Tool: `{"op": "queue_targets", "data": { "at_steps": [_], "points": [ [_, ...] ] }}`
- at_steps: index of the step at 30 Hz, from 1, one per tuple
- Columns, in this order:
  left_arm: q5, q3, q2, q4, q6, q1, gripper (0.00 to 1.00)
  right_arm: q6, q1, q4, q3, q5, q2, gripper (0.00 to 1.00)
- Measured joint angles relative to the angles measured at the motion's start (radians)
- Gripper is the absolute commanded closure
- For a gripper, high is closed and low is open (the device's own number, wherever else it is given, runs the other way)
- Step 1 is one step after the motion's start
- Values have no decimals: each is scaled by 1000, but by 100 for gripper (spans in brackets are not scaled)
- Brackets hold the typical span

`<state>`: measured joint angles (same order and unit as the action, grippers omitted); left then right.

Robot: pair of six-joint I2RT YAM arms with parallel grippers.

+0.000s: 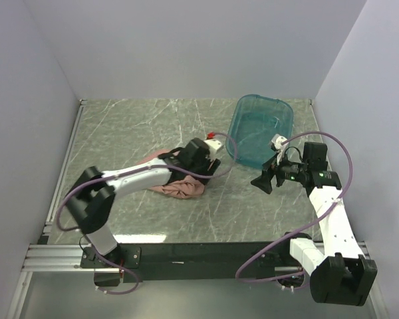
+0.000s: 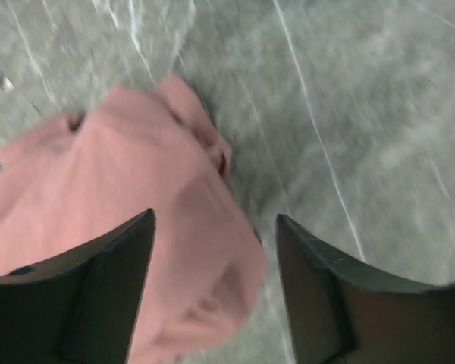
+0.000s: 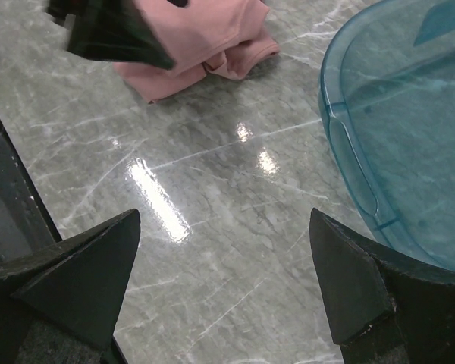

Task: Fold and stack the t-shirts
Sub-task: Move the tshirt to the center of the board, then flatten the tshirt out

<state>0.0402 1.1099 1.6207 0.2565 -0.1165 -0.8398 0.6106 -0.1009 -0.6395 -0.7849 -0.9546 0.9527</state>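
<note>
One salmon-pink t-shirt [image 1: 181,187] lies in a crumpled heap on the marble table, left of centre. My left gripper [image 1: 190,171] hangs just above the heap. In the left wrist view its jaws [image 2: 214,215] stand open, with the t-shirt [image 2: 129,220] lying below and between them, gripped by neither. The picture there is blurred. My right gripper [image 1: 263,181] hovers open over bare table [image 3: 212,189] right of the heap, with nothing between its fingers [image 3: 224,214]. The right wrist view shows the t-shirt [image 3: 212,34] at its top edge, partly under my left gripper's dark fingers [image 3: 114,38].
A teal see-through plastic tub [image 1: 261,129] stands at the back right, its rim [image 3: 341,121] close beside my right gripper. White walls close off the table on the left, back and right. The black rail with the arm bases runs along the near edge.
</note>
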Motion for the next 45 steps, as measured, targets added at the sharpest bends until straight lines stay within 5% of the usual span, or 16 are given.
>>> {"op": "queue_targets", "data": {
  "at_steps": [7, 17, 20, 22, 28, 37, 45],
  "points": [
    [238, 195, 225, 43, -38, -77, 52, 0, -6, 0, 0, 8, 11, 2],
    [369, 223, 262, 117, -63, -89, 68, 0, -11, -2, 0, 8, 11, 2],
    [368, 231, 275, 127, -69, -90, 82, 0, -14, -5, 0, 7, 11, 2],
    [365, 231, 279, 132, -77, -90, 100, 0, -18, -5, 0, 6, 11, 2],
    [373, 230, 270, 141, -96, -91, 100, 0, -27, -8, 0, 0, 11, 2],
    [389, 182, -157, 143, -135, -53, 100, 13, -14, -24, 0, -46, 3, 2],
    [335, 55, -507, 101, -161, 215, 100, 26, 182, -42, -100, -11, 54, 2]
  ]
}}
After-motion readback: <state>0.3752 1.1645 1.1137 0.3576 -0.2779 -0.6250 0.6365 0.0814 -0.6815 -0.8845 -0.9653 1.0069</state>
